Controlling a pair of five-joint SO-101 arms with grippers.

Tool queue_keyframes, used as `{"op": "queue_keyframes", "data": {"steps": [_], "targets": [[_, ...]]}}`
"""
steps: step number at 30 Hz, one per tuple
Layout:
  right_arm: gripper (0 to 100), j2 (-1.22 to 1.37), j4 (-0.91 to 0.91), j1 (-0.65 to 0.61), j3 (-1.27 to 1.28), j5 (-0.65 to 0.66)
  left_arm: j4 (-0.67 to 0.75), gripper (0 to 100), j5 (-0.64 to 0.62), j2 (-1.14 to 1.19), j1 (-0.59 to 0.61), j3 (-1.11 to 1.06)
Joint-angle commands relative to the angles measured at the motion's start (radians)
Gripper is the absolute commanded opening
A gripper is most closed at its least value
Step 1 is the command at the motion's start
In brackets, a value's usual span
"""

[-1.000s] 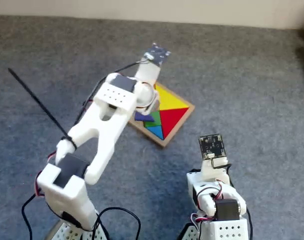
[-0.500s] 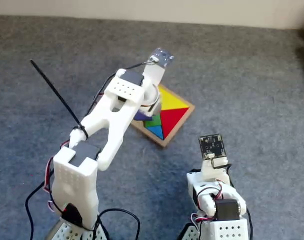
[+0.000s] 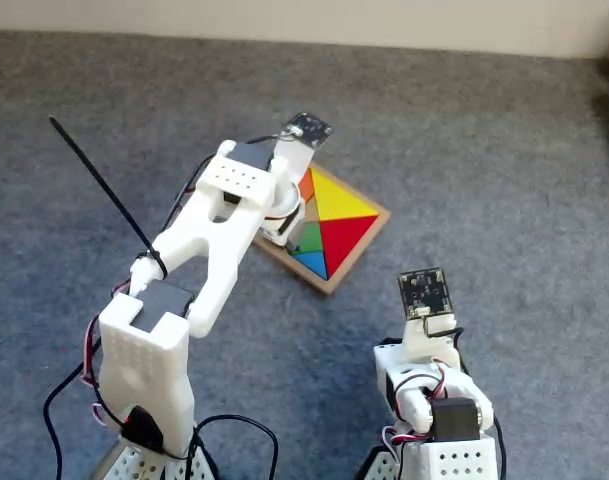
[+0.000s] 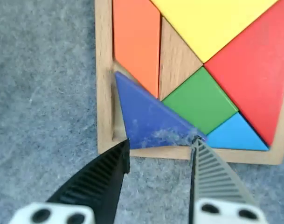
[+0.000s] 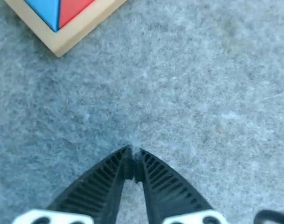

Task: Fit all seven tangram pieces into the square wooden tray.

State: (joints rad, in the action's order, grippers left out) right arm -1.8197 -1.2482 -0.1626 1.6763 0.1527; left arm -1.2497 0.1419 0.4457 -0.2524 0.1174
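Firstly, tray (image 4: 103, 93): square, pale wood, raised rim; on grey carpet (image 3: 504, 150), below the left arm's wrist.
Seated pieces: orange (image 4: 136, 42), yellow (image 4: 211, 23), red (image 4: 253, 74), green (image 4: 200, 102), light blue (image 4: 235, 137), lying flat, edge to edge; bare wood triangle piece between orange, yellow and green.
Dark blue triangle (image 4: 146, 123): scuffed; in a tray corner, touching orange and green, one edge lying over the rim.
Left end effector (image 4: 160, 143): released, spread wide, fingertips at either end of that rim-side edge; contact cannot be told.
Right end effector (image 5: 133, 161): clenched, holding nothing, over bare carpet, apart from the tray corner.
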Motion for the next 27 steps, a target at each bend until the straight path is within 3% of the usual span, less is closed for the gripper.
{"op": "queue_keyframes", "data": {"steps": [1,7,16,27], "targets": [[1.7,-0.033,-0.010,0.007,0.143,-0.005,-0.012,21,0.002,-0.016,0.012,0.002],[1.7,-0.033,-0.010,0.007,0.143,-0.005,-0.052,13,0.006,-0.018,0.013,0.010],[1.7,-0.033,-0.010,0.008,0.143,-0.005,-0.048,13,0.006,-0.191,0.013,-0.114],[1.7,-0.033,-0.010,0.008,0.143,-0.005,0.199,13,0.003,-0.437,0.028,-0.421]]}}
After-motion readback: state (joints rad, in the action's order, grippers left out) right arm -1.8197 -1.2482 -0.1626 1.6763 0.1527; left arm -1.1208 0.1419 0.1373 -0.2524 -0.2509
